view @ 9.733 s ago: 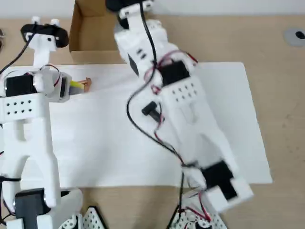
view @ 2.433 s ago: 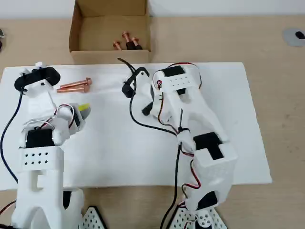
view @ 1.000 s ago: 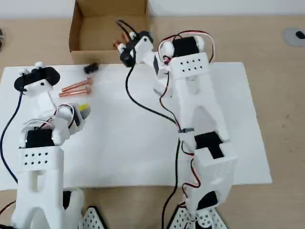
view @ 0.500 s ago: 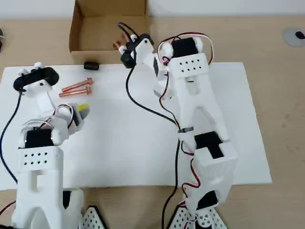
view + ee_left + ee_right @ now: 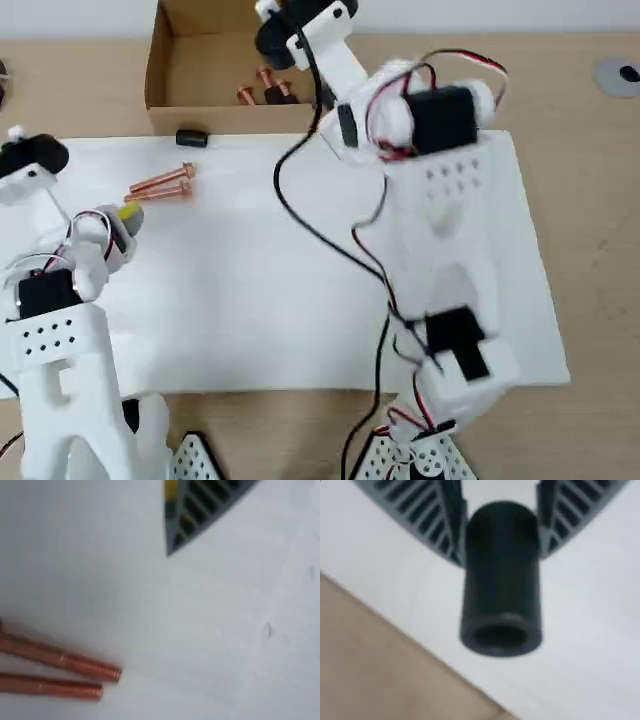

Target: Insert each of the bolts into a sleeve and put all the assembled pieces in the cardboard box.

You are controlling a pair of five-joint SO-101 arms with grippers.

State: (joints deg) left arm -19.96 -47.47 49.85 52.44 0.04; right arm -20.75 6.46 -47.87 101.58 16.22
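Right claw [image 5: 501, 552] clamped on a black sleeve [image 5: 501, 585], 2 copper bolts [image 5: 160, 180] side by side on white sheet [image 5: 250, 320], cardboard box [image 5: 155, 70] beyond

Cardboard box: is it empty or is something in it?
Not empty. The cardboard box holds a small cluster of copper bolts lying on its floor by the near wall.

Two white plastic arms are showing, the left arm [image 5: 60, 340] at the lower left of the high view and the right arm [image 5: 440, 220] right of centre. Both are carrying black servo blocks, rows of small round holes and looping red-and-black cables. The right gripper [image 5: 502, 559] is showing dark grey ribbed fingers [image 5: 415, 520].
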